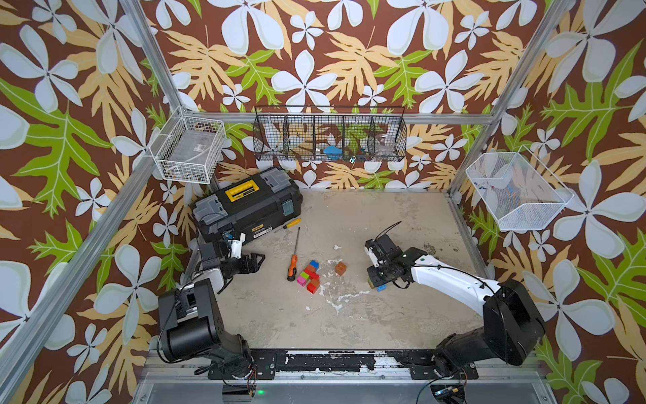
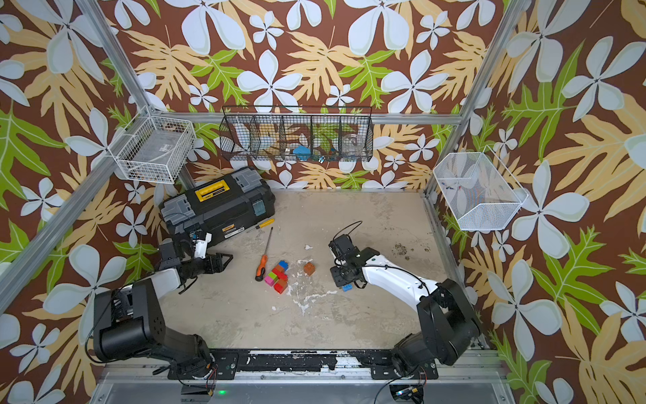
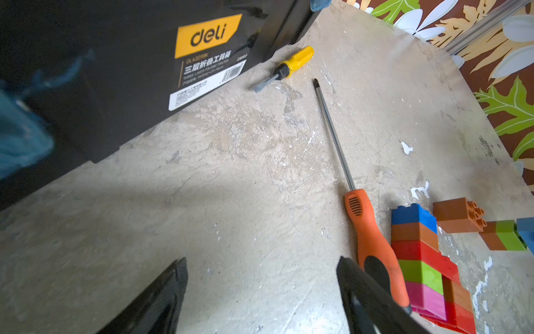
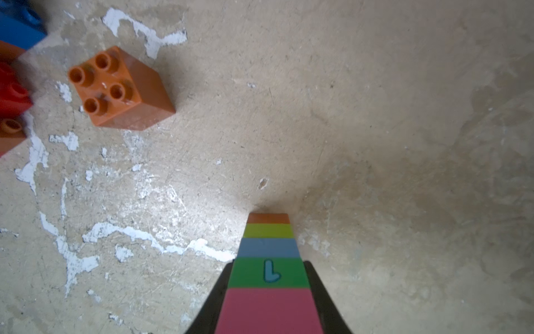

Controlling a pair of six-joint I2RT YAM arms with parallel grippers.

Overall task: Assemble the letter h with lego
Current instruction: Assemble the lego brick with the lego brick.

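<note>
My right gripper (image 4: 267, 277) is shut on a striped lego column (image 4: 268, 248) of pink, green, blue, lime and orange bricks. The column points down, with its orange end at the table. From above a blue brick (image 1: 381, 287) and an olive one beside it show under the right gripper (image 1: 379, 280). A joined lego cluster (image 1: 309, 276) of blue, orange, red, green and pink bricks lies at mid-table, and a loose orange brick (image 1: 340, 268) sits just right of it. My left gripper (image 3: 261, 269) is open over bare table, left of the cluster (image 3: 422, 254). A whole letter h is out of view.
An orange-handled screwdriver (image 1: 293, 267) lies against the cluster's left side, its shaft pointing to the back. A yellow-handled screwdriver (image 1: 292, 224) lies by the black toolbox (image 1: 248, 206) at the back left. Wire baskets (image 1: 328, 138) hang on the walls.
</note>
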